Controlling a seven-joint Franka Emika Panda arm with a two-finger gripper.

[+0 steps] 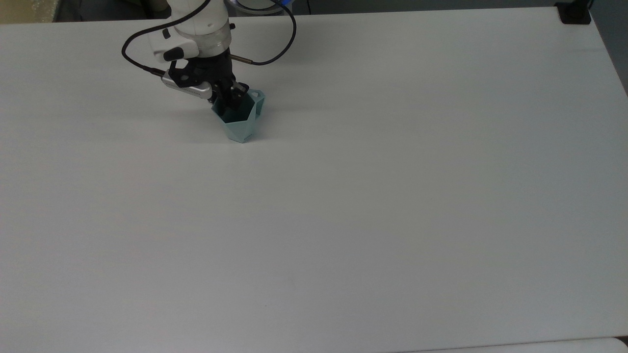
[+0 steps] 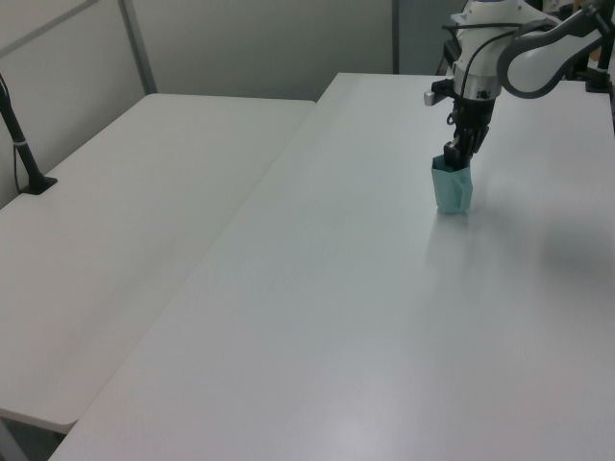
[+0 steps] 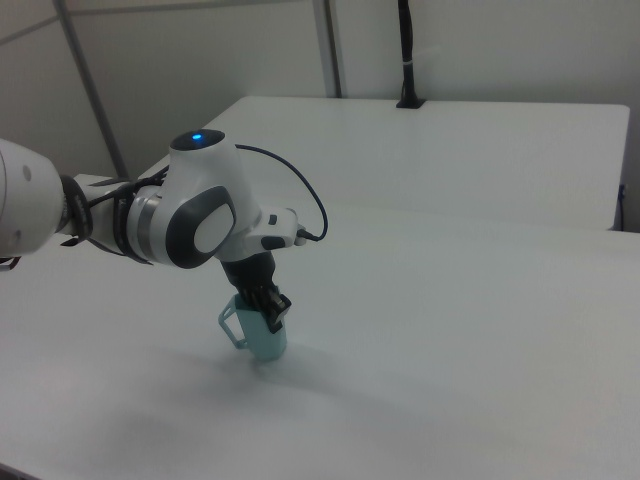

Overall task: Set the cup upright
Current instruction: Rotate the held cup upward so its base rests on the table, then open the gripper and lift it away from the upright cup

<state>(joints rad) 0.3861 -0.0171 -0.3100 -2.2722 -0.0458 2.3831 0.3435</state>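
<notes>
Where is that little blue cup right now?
The cup stands on the white table near the far edge, toward the top view's left, with the gripper reaching down into its mouth.

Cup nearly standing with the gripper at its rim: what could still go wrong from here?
1. The gripper grips the cup by the rim wall, one finger inside. If it lifts away before letting go, the cup may tip over.
2. The cup narrows to a small base, so a sideways nudge could topple it onto the table.
3. The handle sits close beside the fingers and could snag.
</notes>
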